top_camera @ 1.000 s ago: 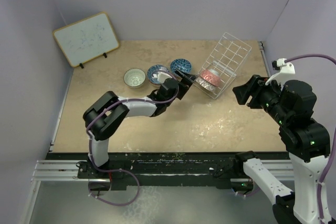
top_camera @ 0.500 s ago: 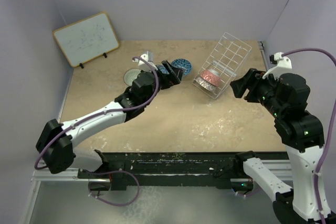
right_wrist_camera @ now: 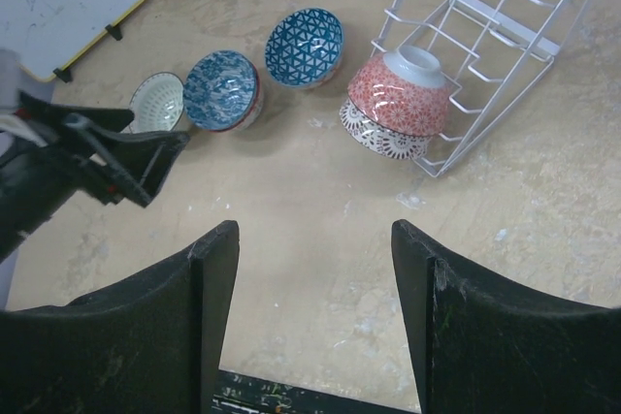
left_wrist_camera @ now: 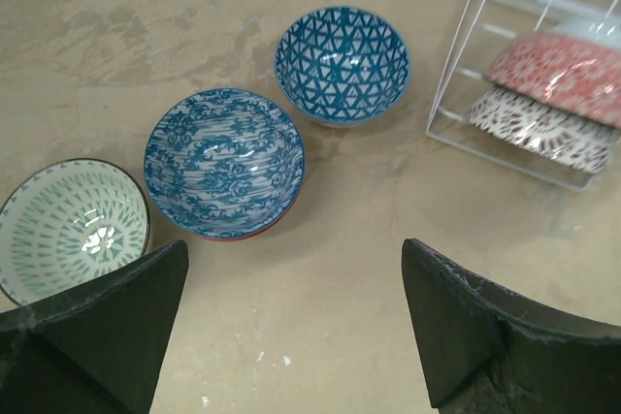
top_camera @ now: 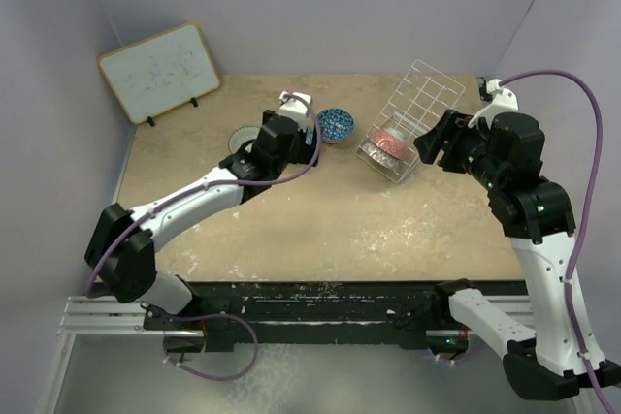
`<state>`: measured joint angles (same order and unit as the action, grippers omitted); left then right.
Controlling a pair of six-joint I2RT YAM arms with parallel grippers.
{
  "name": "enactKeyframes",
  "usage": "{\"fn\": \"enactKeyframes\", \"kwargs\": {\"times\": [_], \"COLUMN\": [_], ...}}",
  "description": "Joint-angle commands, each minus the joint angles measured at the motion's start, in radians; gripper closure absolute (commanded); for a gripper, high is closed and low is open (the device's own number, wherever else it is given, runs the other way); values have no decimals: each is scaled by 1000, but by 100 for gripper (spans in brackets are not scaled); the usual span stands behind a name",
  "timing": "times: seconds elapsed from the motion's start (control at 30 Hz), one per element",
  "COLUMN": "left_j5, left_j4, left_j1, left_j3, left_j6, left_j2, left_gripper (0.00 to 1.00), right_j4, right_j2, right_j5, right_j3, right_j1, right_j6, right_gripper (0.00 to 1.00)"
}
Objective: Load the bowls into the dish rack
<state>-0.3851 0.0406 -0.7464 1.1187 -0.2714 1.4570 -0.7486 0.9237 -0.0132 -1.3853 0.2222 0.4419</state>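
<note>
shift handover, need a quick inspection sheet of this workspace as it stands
surface: beige stone-look table, few white specks
job's things: white-green bowl, blue flowered bowl, blue triangle bowl loose in a row; red bowl on grey bowl in the rack
clutter: whiteboard propped at back left
grippers: left claw open, empty, over loose bowls; right claw open, empty
cables: left cable, right cable purple, looping off arms
surroundings: plain pale walls

Three bowls [right_wrist_camera: 221,89] lie left of the dish rack [right_wrist_camera: 505,24].
</note>
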Motion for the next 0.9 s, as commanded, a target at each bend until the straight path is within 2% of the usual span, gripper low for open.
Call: {"fn": "enactKeyframes", "kwargs": {"times": [0.0, 0.23, 0.33, 0.43, 0.53, 0.67, 0.87], "left_j5": [96, 217, 181, 157, 137, 194, 445], "left_j4": [102, 123, 164, 149, 109, 88, 13], "left_j1": [30, 131, 176, 242, 300, 338, 361], "left_j3": [124, 189, 204, 138, 52, -8, -61], "left_j6": [204, 194, 131, 20, -39, 4, 167], "left_j2": [123, 189, 199, 148, 78, 34, 48], "left_gripper": [10, 19, 21, 21, 27, 31, 26], "right_j4": [60, 68, 72, 76, 76, 82, 96], "right_j2": [-2, -2, -3, -3, -2, 0, 4], "right_j5": [-5, -20, -28, -32, -37, -45, -67], "right_j3": [-18, 3, 8, 17, 21, 24, 36], "right_j1": [3, 3, 3, 3, 3, 3, 3], "right_j6": [-6, -17, -19, -19, -20, -19, -12], "right_gripper": [34, 34, 34, 34, 34, 34, 34]}}
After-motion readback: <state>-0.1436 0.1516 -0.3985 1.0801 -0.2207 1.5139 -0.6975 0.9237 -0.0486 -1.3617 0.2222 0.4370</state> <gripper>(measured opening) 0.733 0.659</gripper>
